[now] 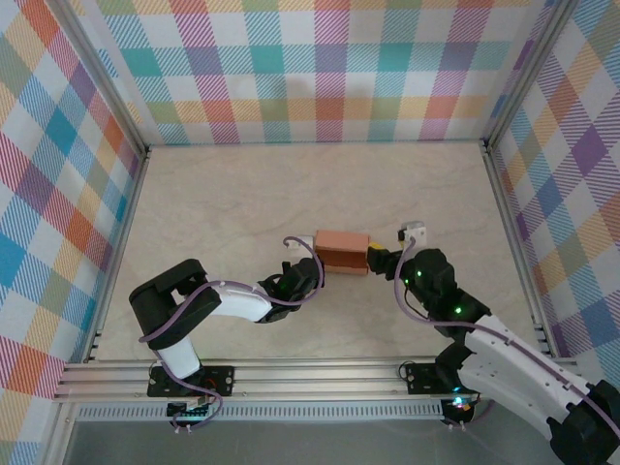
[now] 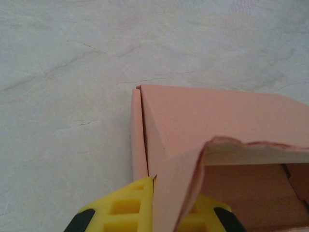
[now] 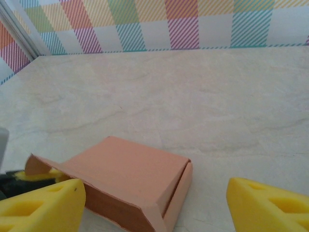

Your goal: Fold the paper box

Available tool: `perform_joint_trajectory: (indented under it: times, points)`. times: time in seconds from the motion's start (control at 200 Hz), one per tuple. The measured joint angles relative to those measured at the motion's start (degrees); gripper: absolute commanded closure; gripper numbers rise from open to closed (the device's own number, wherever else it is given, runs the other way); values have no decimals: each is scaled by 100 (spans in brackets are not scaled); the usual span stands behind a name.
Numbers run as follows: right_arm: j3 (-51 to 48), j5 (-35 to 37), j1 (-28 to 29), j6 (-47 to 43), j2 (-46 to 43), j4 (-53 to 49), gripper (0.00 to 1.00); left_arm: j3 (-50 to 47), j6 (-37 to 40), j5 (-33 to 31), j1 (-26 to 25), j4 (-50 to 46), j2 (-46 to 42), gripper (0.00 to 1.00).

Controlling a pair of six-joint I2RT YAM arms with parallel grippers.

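Note:
The paper box (image 1: pixel 342 252) is a small salmon-orange box lying on the table's middle, folded up with one long side still gaping. My left gripper (image 1: pixel 308 271) is at its left end, shut on a loose side flap; in the left wrist view the card flap (image 2: pixel 178 183) stands pinched between the yellow fingers (image 2: pixel 123 208). My right gripper (image 1: pixel 381 260) is at the box's right end, open. Its yellow fingertips (image 3: pixel 43 205) stand wide apart, with the box (image 3: pixel 130 176) ahead of them and untouched.
Checked walls and aluminium rails (image 1: pixel 291 373) enclose the beige table (image 1: pixel 242 194). There is bare room behind the box and on both sides. A small white block (image 1: pixel 415 231) on the right arm's wrist sits just right of the box.

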Motion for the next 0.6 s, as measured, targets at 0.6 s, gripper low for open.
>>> perform_joint_trajectory:
  times: [0.6]
  points:
    - [2009,-9,0,1346,3814,-1368,23,-225,125,435,-4,-26,-144,61]
